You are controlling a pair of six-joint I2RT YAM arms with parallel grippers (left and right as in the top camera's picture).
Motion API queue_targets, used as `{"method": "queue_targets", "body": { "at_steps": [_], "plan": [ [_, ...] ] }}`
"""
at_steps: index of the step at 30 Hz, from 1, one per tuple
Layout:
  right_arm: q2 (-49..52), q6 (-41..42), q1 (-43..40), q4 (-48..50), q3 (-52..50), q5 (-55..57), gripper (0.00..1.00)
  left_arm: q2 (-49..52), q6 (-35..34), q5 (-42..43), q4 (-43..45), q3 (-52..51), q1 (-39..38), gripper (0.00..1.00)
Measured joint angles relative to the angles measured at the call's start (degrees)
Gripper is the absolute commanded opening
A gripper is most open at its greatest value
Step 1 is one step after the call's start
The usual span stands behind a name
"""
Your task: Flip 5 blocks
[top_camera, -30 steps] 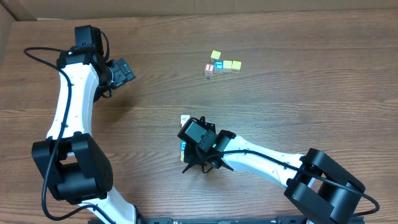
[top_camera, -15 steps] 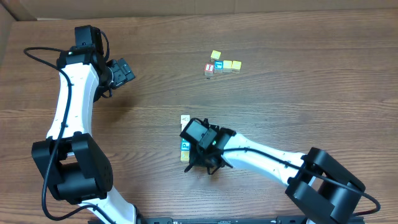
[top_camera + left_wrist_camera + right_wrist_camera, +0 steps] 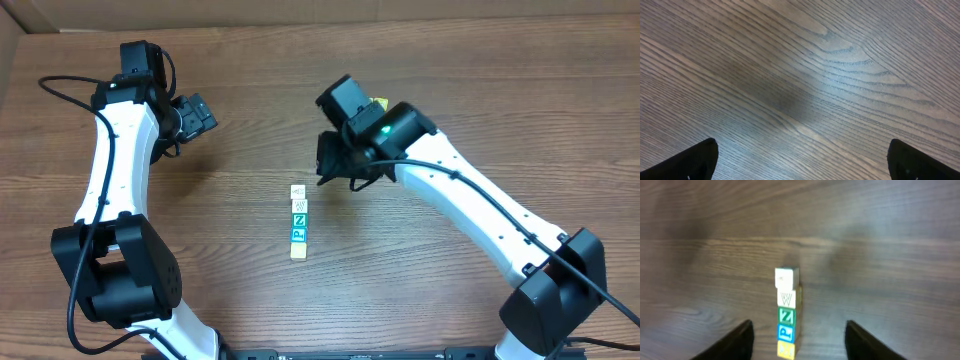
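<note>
— Where are the blocks (image 3: 298,220) now?

— Five sit in one straight row on the table (image 3: 230,230), each touching the next, running from 12 to 6 o'clock in the overhead view. My right wrist camera looks down on them: a whitish block (image 3: 787,277) at the 12 end, then the W block (image 3: 786,299), the green Z block (image 3: 786,316), the teal P block (image 3: 785,332), and the pale yellow block (image 3: 785,350) at the 6 end.

— And your hands?

— My right gripper (image 3: 337,172) hangs above the table at about 1 o'clock from the row, apart from it. My right fingers (image 3: 737,342) stand about half spread with nothing between them but air. My left gripper (image 3: 197,113) is off at 10 o'clock, well apart from the blocks, with my left fingers (image 3: 690,162) spread wide over empty grain. Neither hand holds anything.

— So how far along are you?

— Late, I judge. The five are gathered and lined up, letters show on three top faces, and no block is in my grasp. Which of them have truly been turned I cannot tell from the faces alone. The mark on the whitish end block is too faint to read. If any is left, I'd guess that one.
</note>
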Motion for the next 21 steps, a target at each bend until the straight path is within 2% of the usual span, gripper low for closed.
{"method": "queue_targets", "body": {
  "at_steps": [21],
  "plan": [
    [9.27, -5.86, 0.20, 8.85, 0.02, 3.61, 0.76, 0.00, 0.00, 0.00, 0.00, 0.00, 0.00, 1.00]
  ]
}}
